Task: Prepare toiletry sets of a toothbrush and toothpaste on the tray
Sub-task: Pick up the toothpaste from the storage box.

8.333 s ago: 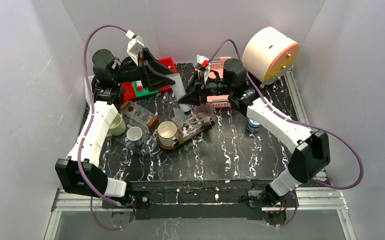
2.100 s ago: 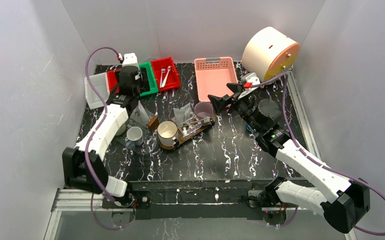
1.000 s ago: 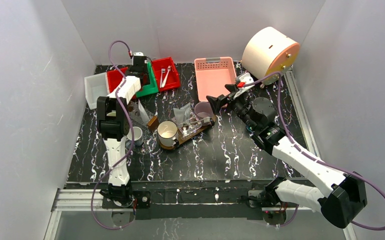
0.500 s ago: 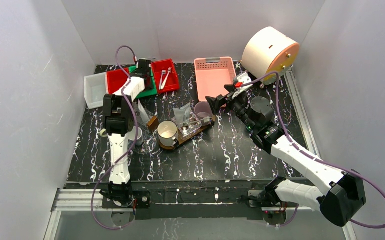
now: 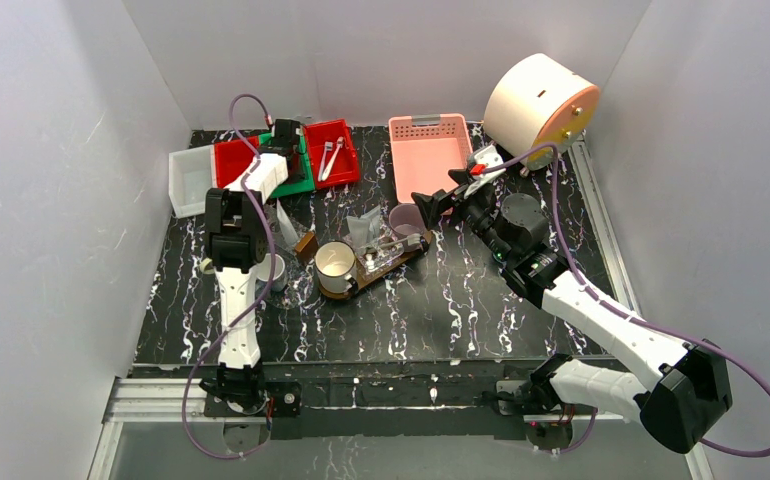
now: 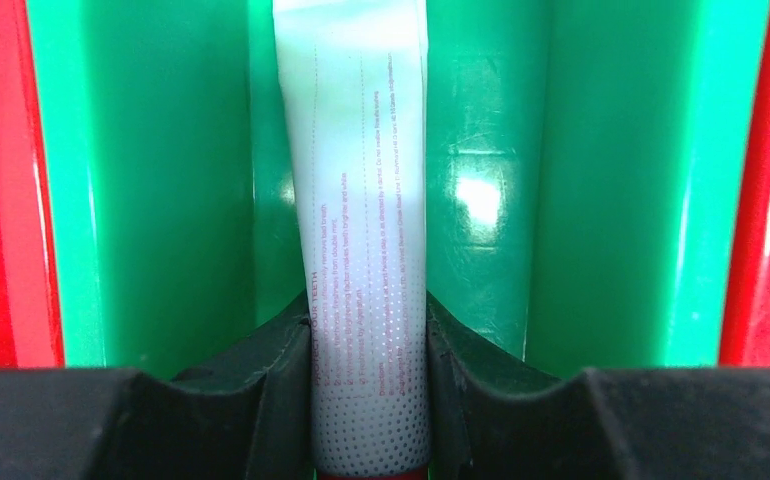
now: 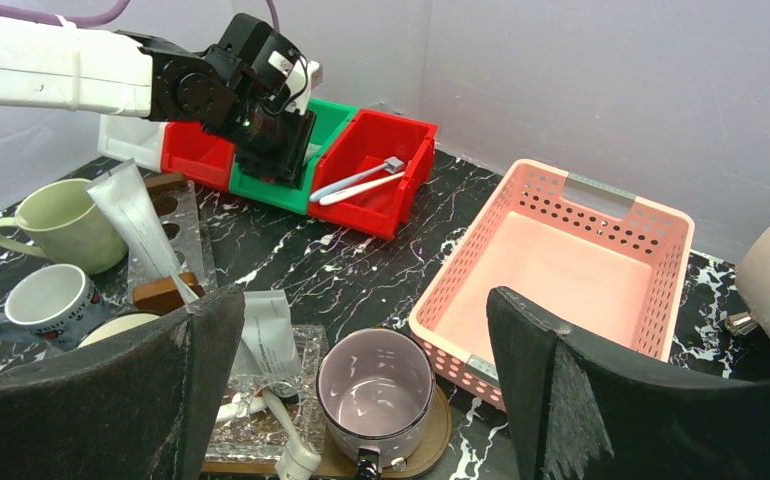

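Tube [image 6: 356, 180] clasped in left tool [image 6: 368, 335], green bin [image 6: 161, 200]

Top external camera looks down from above the near edge over the whole table [image 5: 461, 300]. Left wrist camera sits very close on the toothpaste tube [image 6: 366, 250] in the green bin [image 6: 161, 200]. Right wrist camera looks low across the tray [image 7: 439, 425] toward that bin, overlapping the top view.

Left fingers [image 6: 271, 400] reached into green bin [image 6: 161, 200], closed against white tube [image 6: 361, 200]; right arm [image 5: 601, 320] pulled back from tray [image 7: 439, 425].
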